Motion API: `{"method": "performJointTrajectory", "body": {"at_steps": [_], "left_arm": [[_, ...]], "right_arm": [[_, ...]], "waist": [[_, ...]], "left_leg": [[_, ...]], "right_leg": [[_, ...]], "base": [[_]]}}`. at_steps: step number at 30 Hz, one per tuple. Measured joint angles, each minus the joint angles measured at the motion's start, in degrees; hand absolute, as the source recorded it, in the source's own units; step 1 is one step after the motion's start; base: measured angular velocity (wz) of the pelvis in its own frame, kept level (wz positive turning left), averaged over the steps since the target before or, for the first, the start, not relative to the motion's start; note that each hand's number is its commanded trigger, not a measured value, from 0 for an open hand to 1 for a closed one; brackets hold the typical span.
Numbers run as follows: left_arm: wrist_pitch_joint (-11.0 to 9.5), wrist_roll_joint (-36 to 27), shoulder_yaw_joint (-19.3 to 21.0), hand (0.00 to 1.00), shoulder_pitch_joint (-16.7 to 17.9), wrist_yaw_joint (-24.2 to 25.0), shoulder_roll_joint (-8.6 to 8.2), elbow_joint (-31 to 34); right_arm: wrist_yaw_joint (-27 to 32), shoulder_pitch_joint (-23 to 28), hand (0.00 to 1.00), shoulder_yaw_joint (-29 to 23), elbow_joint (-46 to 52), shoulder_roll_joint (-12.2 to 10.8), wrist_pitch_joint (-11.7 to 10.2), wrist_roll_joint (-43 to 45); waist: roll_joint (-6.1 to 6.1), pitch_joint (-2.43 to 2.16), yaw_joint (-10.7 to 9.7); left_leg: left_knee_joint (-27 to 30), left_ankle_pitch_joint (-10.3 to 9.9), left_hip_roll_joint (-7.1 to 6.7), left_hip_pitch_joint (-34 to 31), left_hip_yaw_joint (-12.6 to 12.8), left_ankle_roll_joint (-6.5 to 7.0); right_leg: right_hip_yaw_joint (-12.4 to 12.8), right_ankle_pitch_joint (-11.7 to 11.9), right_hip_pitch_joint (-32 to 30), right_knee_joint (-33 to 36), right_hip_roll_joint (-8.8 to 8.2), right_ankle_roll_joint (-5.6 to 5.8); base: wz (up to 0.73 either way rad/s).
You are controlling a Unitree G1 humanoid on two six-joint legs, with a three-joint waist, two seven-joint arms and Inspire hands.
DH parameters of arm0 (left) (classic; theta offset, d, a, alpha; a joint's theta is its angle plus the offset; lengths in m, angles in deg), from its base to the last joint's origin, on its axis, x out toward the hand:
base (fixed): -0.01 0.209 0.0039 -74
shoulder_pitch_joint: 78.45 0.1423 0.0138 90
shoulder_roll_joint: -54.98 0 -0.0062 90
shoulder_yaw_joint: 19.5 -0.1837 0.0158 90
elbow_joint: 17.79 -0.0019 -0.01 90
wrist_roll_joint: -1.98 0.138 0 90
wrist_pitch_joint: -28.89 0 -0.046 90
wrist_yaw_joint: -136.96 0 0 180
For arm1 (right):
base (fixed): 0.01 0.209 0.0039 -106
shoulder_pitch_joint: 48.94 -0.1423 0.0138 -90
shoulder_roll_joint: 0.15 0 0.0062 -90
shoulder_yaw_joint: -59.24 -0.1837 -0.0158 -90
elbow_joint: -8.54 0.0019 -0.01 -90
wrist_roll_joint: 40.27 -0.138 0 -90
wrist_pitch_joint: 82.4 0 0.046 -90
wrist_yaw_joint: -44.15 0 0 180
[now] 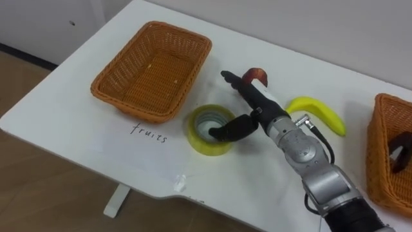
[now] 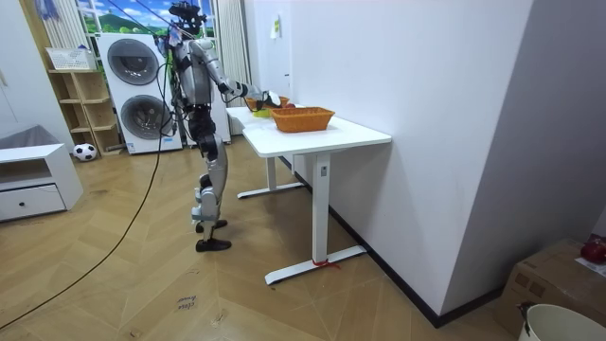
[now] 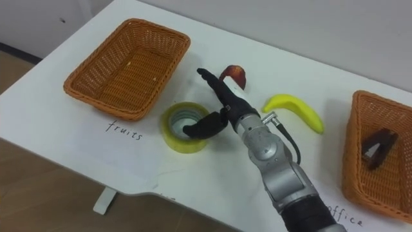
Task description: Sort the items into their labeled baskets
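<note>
My right hand (image 1: 259, 98) reaches in from the lower right, open, its straight fingers (image 1: 230, 78) pointing up-left beside a red apple (image 1: 256, 75). Its thumb (image 1: 226, 131) lies over the yellow tape roll (image 1: 205, 140) and dips toward the roll's hole. A yellow banana (image 1: 317, 112) lies to the right of the hand. The wicker fruit basket (image 1: 152, 69) at the left holds nothing. Another wicker basket (image 1: 385, 149) at the right edge holds a dark object (image 1: 399, 148). In the right eye view the apple (image 3: 234, 73) sits just behind the fingers.
The word "fruits" (image 1: 149, 133) is handwritten on the white table (image 1: 71, 109) in front of the left basket. The table's near edge runs close below the tape roll. In the room view the robot stands at the table's (image 2: 322, 134) left end.
</note>
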Motion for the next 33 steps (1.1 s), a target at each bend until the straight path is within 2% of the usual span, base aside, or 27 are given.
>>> {"method": "performJointTrajectory", "body": {"at_steps": [4,7,13,20,26,33], "left_arm": [[1.24,0.38,-0.01,0.00,-0.04,0.05,0.07,-0.54],[1.61,0.37,-0.07,0.00,-0.06,0.12,0.13,-1.65],[1.94,0.28,-0.06,0.00,-0.01,0.13,0.41,-2.52],[2.79,0.29,-0.13,0.00,-0.01,0.67,0.69,-2.51],[2.89,0.47,0.00,0.00,-0.01,2.29,1.23,-2.47],[4.21,0.43,1.09,0.00,-0.14,2.37,1.43,-2.44]], "right_arm": [[-2.05,-1.58,0.00,-0.07,-1.58,0.10,0.89,0.02],[-3.23,-1.85,0.00,-0.05,-1.85,0.32,1.09,0.02],[-4.40,-1.95,0.00,-0.09,-2.57,0.40,1.16,-0.03],[-7.63,-4.00,0.00,0.62,-3.71,0.59,2.78,0.10],[-11.23,-4.32,0.00,1.30,-3.38,1.22,3.94,0.49],[-15.46,-5.05,0.00,1.71,-1.48,1.85,6.01,2.24]], "waist": [[-0.07,-0.01,-0.02],[-0.07,-0.01,0.03],[-0.44,0.11,0.00],[-0.96,0.16,0.08],[-1.51,-0.17,0.12],[-1.91,-0.04,0.12]], "left_leg": [[-0.03,0.00,0.03,-0.02,-0.01,0.00],[0.05,0.00,0.02,0.13,-0.03,0.00],[0.40,0.01,-0.09,0.19,-0.18,0.01],[0.56,-0.01,0.02,0.16,-0.02,0.00],[0.64,-0.01,0.06,0.19,-0.04,-0.01],[0.62,-0.01,0.14,0.09,-0.06,-0.01]], "right_leg": [[-0.05,0.00,-0.03,0.00,0.04,0.00],[-0.88,0.00,0.05,0.00,-0.05,0.00],[-0.99,-0.01,0.14,-0.01,-0.22,0.02],[-0.91,-0.01,0.19,0.01,-0.08,0.02],[-0.94,-0.01,0.46,0.04,0.00,0.02],[-0.96,-0.01,0.35,0.03,0.08,0.02]], "base": [[0.00],[0.00],[0.00],[-0.01],[0.00],[0.00]]}}
